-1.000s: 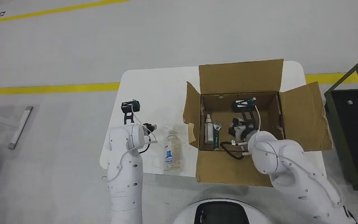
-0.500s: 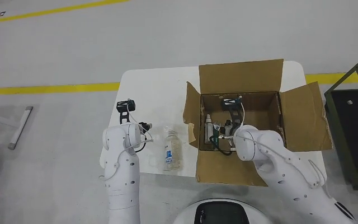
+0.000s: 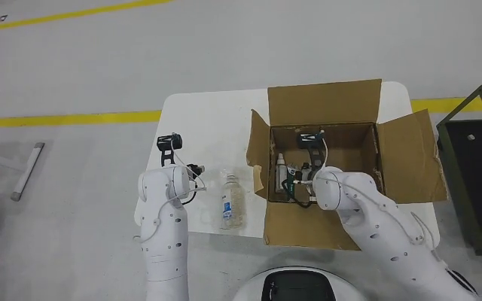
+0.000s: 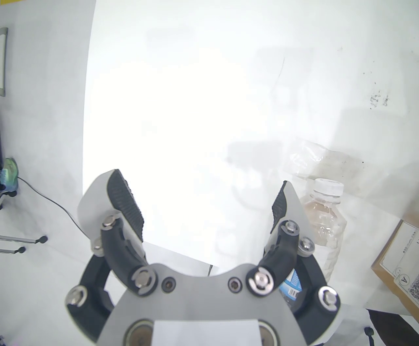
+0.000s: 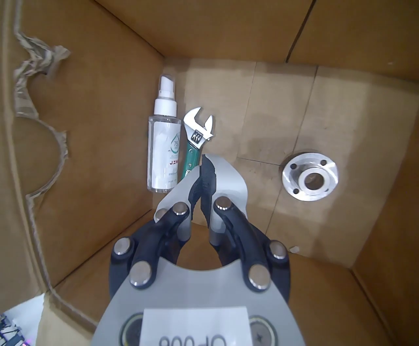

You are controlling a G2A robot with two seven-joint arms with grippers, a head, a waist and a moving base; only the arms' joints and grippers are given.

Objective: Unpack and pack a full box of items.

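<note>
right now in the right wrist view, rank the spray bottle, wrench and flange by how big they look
1. spray bottle
2 or 3. flange and wrench: unsure, as the wrench handle is partly hidden

Matt cardboard box [image 5: 229, 29], shiny metal flange [image 5: 325, 178]

Spray bottle [image 5: 162, 154]: printed label, drop emblem. Box [image 4: 389, 255] outer wall: white sticker [image 4: 406, 278], code square. Water bottle [image 4: 324, 222]: blue-white label. Wording not transcribed.
</note>
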